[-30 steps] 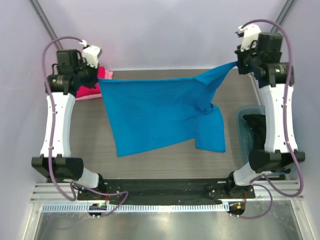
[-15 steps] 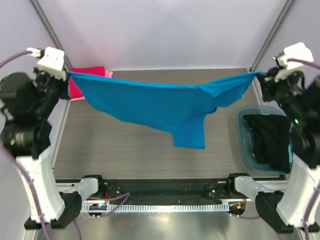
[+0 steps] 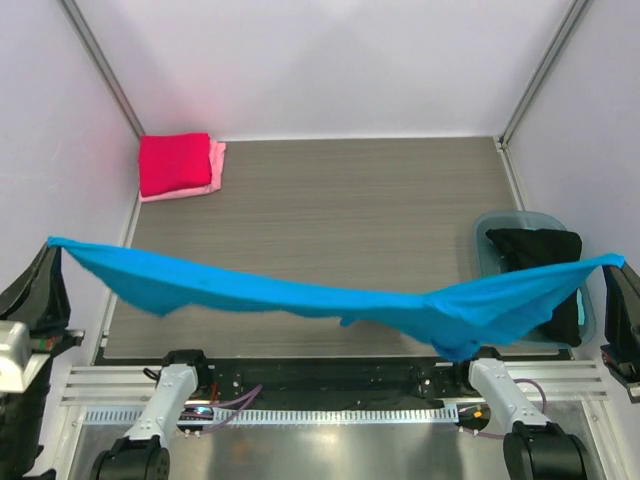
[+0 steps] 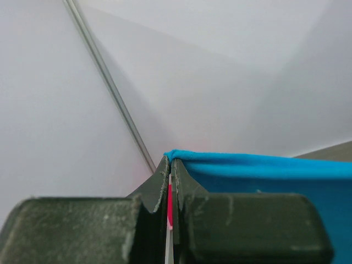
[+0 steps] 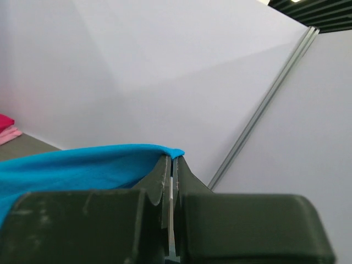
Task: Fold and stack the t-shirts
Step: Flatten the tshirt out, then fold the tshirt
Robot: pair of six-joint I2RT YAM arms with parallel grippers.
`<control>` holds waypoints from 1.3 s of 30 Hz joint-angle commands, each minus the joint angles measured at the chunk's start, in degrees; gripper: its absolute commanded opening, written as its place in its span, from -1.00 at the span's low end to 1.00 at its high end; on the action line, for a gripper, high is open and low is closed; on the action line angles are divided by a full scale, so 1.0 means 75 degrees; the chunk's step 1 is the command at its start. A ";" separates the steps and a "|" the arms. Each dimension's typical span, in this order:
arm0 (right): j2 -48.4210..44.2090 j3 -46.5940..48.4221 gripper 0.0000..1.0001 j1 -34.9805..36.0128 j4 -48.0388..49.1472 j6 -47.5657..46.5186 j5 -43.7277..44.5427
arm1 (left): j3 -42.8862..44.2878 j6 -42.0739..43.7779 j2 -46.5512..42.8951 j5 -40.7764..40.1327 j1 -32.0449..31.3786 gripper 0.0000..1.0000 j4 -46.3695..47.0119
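Top view: blue t-shirt [image 3: 300, 295] is off the surface [image 3: 330, 200], stretched left to right along the near edge. It sags in the middle, with a bunched fold hanging near the right end. Red t-shirt [image 3: 175, 163] sits folded on the folded pink t-shirt [image 3: 216, 172] in the far-left corner. At right, a translucent blue tub [image 3: 482, 245] holds a black cloth [image 3: 532, 250].

Left wrist: left end effector [image 4: 170, 159] is clenched on the blue shirt's corner, and the cloth runs off to the right from the fingertips.

Right wrist: right end effector [image 5: 171, 158] is clenched on the opposite corner, and the cloth trails left. Red and pink stack is visible at the far left edge.
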 commanded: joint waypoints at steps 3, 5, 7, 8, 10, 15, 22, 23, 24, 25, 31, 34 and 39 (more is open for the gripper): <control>0.0621 -0.0387 -0.98 -0.0231 0.0961 -0.0215 -0.0063 | 0.0426 0.0077 0.1065 -0.0060 0.0047 -1.00 -0.0282; 0.0773 -0.0868 -0.98 -0.0231 0.1467 -0.0204 0.0159 | 0.0169 0.0089 0.1229 0.0034 0.0047 -1.00 -0.0236; 0.0937 -0.1583 -0.98 -0.0220 0.2147 -0.0204 0.0207 | -0.0475 0.0101 0.1464 0.0116 0.0047 -1.00 -0.0015; 0.1112 -0.1829 -0.98 -0.0231 0.2393 -0.0215 0.0184 | -0.0733 0.0089 0.1546 0.0163 0.0047 -1.00 0.0115; 0.1277 -0.2661 -0.98 -0.0231 0.3154 -0.0239 0.0126 | -0.1585 0.0194 0.1745 0.0233 0.0047 -1.00 0.0570; 0.1990 -0.4674 -0.98 -0.0231 0.4514 -0.0181 -0.0400 | -0.3346 0.0230 0.2318 0.0642 0.0047 -1.00 0.1650; 0.3408 -0.6915 -0.98 -0.0091 0.5581 -0.0238 -0.0673 | -0.4988 0.0089 0.4215 0.1218 0.0035 -0.99 0.2751; 0.3666 -0.7103 -0.98 -0.0044 0.5722 -0.0332 -0.0625 | -0.5163 0.0135 0.4775 0.1218 0.0024 -0.99 0.2903; 0.3935 -0.7360 -0.98 0.0003 0.6037 -0.0437 -0.0509 | -0.5153 0.0182 0.5175 0.1183 0.0012 -0.99 0.3218; 0.4657 -0.7374 -0.98 0.0061 0.6179 -0.0438 -0.0264 | -0.5072 0.0206 0.5933 0.1078 0.0000 -1.00 0.3326; 0.7450 -0.5678 -0.98 0.0073 0.6532 -0.0298 0.0546 | -0.3163 0.0160 0.8726 0.0913 0.0012 -1.00 0.3432; 0.8646 -0.4822 -0.98 0.0085 0.6660 -0.0309 0.0746 | -0.2344 0.0054 0.9782 0.1007 0.0012 -0.99 0.3467; 1.0392 -0.3077 -0.98 0.0085 0.6790 -0.0157 0.1296 | -0.1100 -0.0239 1.1107 0.0750 -0.0058 -1.00 0.3888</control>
